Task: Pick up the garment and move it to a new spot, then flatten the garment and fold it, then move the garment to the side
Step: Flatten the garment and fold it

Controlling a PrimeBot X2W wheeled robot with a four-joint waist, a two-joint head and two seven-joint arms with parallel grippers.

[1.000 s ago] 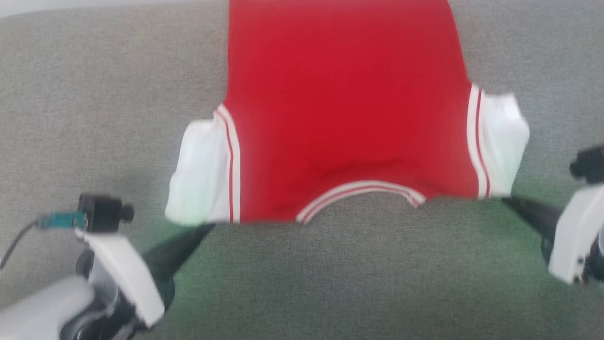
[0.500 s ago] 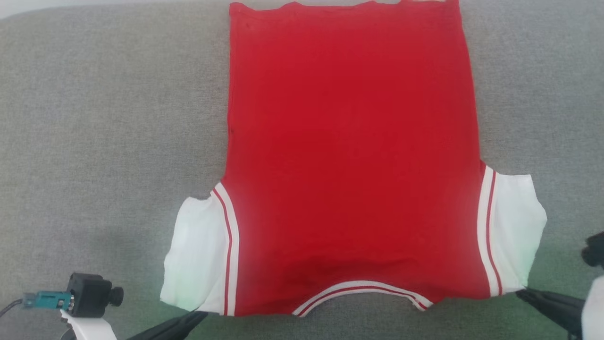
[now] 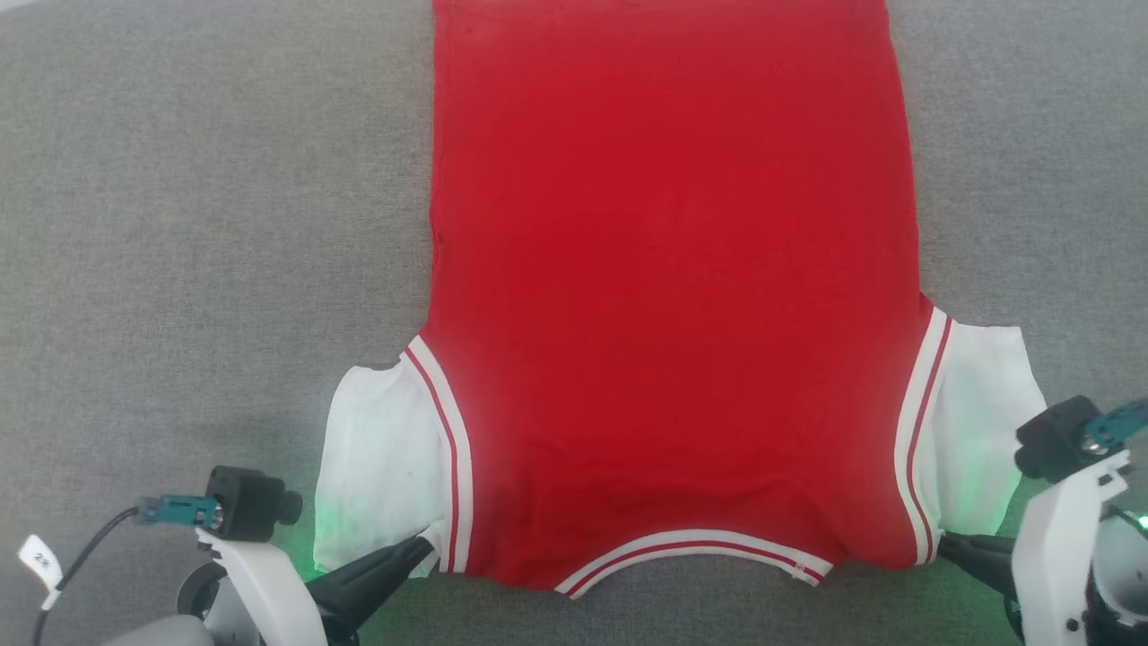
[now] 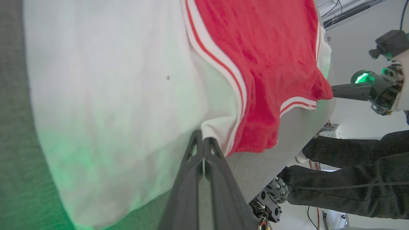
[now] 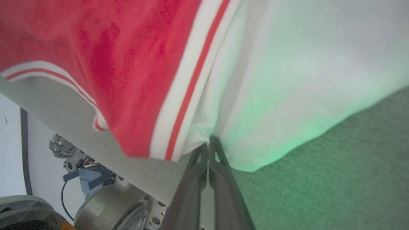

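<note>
Here garment (image 3: 673,269) flat; left hand (image 3: 429,541), right hand (image 3: 942,538) clamped on its near corners; grey surface (image 3: 179,224) flanking.

Grey fabric surface (image 3: 179,224), dark-clad person (image 4: 351,188)

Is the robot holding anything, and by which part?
Yes, the red shirt. The left tool and right tool each pinch its near edge, where a white sleeve meets the striped trim.
</note>
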